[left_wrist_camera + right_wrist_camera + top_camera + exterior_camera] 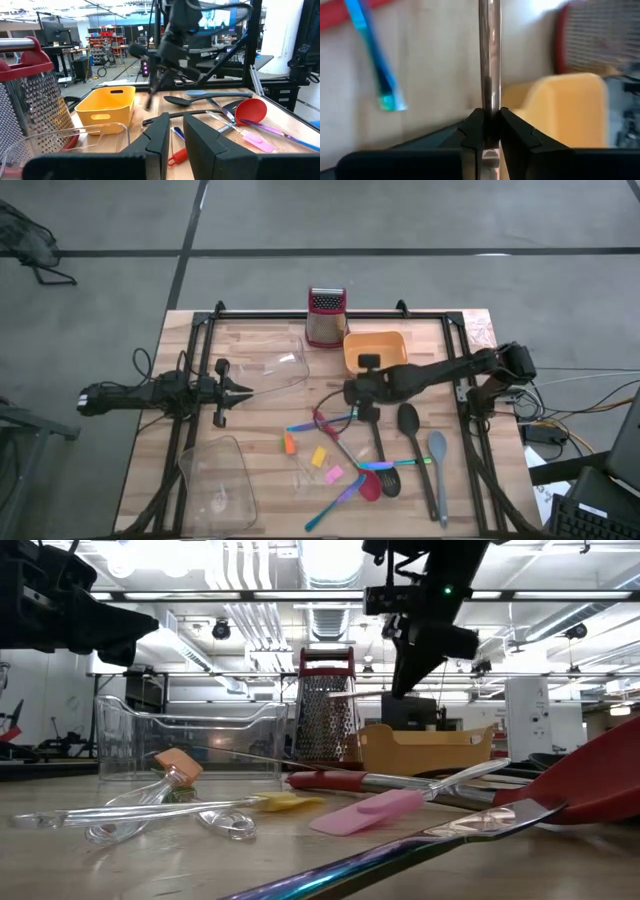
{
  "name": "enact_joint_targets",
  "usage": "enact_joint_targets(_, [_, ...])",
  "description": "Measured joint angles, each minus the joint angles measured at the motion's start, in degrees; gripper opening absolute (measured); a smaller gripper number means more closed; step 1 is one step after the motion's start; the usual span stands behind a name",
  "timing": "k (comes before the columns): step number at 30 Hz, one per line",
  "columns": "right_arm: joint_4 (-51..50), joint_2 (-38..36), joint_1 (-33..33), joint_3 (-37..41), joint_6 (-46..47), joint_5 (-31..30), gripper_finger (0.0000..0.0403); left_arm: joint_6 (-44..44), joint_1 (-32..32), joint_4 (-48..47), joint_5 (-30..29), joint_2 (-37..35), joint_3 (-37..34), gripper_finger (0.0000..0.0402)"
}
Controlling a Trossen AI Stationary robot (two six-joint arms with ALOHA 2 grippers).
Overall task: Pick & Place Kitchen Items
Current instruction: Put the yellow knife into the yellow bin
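Observation:
My right gripper [348, 393] hangs over the table's middle, near the orange tray [375, 350], shut on a thin steel-coloured stick [489, 60]. The stick also shows in the low view [345, 695], above the table. Below and to the near side lie a blue stick [305, 426], a black spoon [408, 420], a grey spoon [437, 445], a red spoon [368, 485], and orange [290, 443], yellow [319, 457] and pink [334, 474] pieces. My left gripper [245, 390] is slightly open and empty at the left, beside a clear tub [280, 370]. My right gripper pinches the thin stick between its two fingers [512, 132], at a point on its shaft [489, 102]. The fingers slant down from the table's right side. The stick reaches out past the fingertips and is lifted clear of the table [345, 695].
A steel box grater with a red top [325, 315] stands at the far edge beside the orange tray. A second clear tub [220, 480] sits at the near left. A black slotted spatula [385, 470] and coloured sticks [335, 500] lie near the front.

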State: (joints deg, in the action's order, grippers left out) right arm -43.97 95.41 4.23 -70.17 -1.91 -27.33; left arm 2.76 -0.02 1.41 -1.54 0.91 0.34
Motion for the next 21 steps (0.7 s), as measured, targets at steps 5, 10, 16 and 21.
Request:
enact_joint_targets(5, [4.2, -3.4, -4.5, 1.8, 0.9, -2.1, 0.0049, 0.0, 0.0, 0.0, 0.0, 0.0, 0.0, 0.0062])
enact_joint_targets(10, [6.3, -5.1, -9.4, 4.2, 3.3, -6.1, 0.0046, 0.0, 0.0, 0.0, 0.0, 0.0, 0.0, 0.0062])
enact_joint_targets(16, [14.2, -5.3, -14.5, 8.3, 3.1, -7.1, 0.0052, 0.0, 0.0, 0.0, 0.0, 0.0, 0.0, 0.0062])
enact_joint_targets(21, [21.3, -5.3, -17.4, 11.8, 0.9, -7.0, 0.0044, 0.0, 0.0, 0.0, 0.0, 0.0, 0.0, 0.0062])
